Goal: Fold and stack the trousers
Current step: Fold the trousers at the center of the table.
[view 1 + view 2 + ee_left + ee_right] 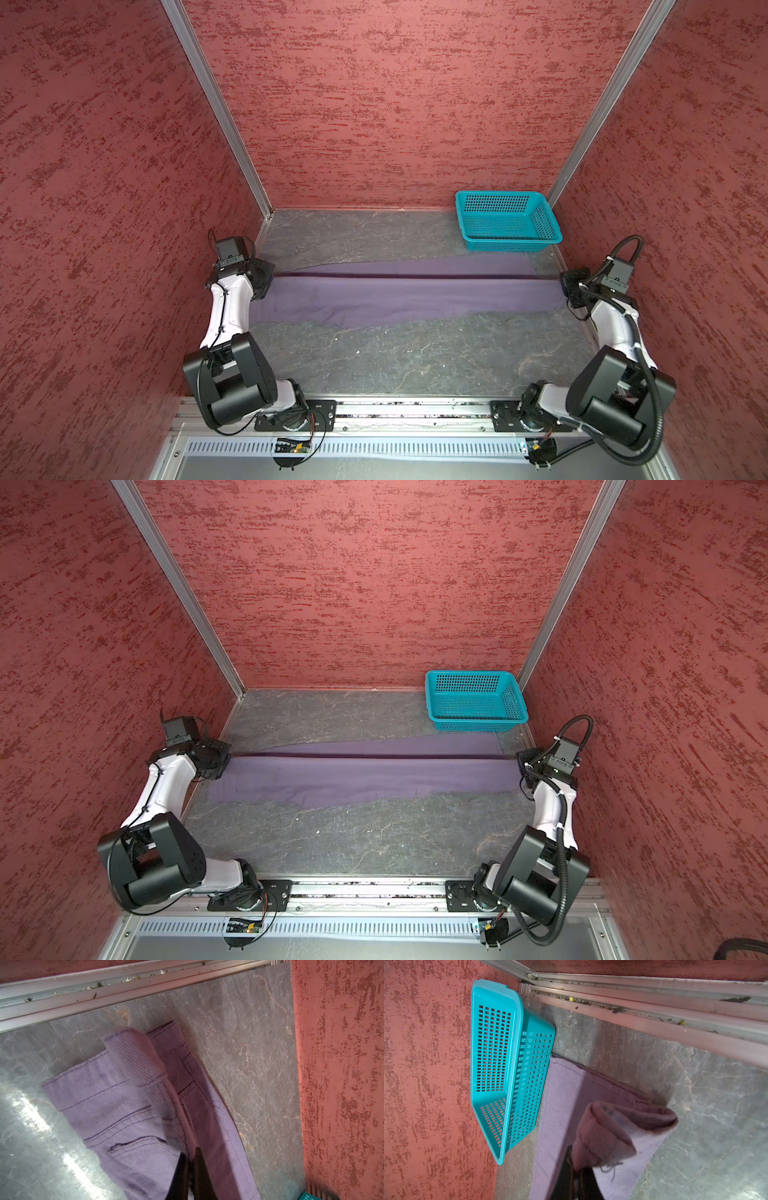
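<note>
Trousers (395,295): one lavender pair, stretched lengthwise across the counter (395,361) just beside the basket (552,239), one long edge raised taut. The left hand (190,1153) is pinched shut on the waist end and the right hand (576,1165) on the hem end. Handling, judged: soft, light, limp cloth that sags, best gripped at the stitched waistband and hems; no label or writing legible.

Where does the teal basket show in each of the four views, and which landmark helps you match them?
Top view: teal basket in the far right corner, behind the trousers.
Top view: same far right corner.
Left wrist: only its teal corner at the frame edge, by the red wall.
Right wrist: basket large, against the red wall, beside the trousers' leg end.
Shared landmark: the purple trousers, in all four.
</note>
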Tool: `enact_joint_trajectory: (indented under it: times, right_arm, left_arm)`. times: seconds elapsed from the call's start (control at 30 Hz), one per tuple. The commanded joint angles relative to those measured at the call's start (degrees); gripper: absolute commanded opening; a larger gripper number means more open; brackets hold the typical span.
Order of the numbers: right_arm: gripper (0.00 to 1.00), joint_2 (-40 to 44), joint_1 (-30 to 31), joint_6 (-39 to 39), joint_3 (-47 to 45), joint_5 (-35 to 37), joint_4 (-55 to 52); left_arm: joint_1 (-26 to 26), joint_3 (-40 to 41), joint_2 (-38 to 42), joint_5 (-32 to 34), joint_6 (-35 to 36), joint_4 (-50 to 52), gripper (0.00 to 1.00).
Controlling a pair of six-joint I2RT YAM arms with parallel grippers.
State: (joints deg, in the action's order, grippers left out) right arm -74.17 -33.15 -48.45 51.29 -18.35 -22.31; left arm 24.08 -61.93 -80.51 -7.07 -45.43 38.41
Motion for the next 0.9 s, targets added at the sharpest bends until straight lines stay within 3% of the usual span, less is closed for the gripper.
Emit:
enact_joint_trajectory:
  times: [0.0, 0.27, 0.5, 0.87]
  right_arm:
    - [0.0, 0.8, -0.7, -0.6, 4.0, 7.7, 6.7]
    - [0.0, -1.9, -0.2, 0.2, 4.9, 9.6, 8.6]
    - [0.0, -8.8, 1.6, -0.6, 4.2, 9.8, 13.5]
    - [0.0, -23.3, 6.1, 0.4, 11.5, 9.0, 22.5]
  left_arm:
    - [-0.1, -3.1, -0.6, 6.8, 0.9, -5.1, 0.0]
    - [-1.3, -5.3, -3.8, 7.6, 2.4, -5.8, 0.0]
    - [-2.5, -5.8, -8.5, 8.7, 2.4, -8.1, 0.0]
    - [-4.9, -10.3, -19.0, 7.1, 4.1, -12.9, 0.0]
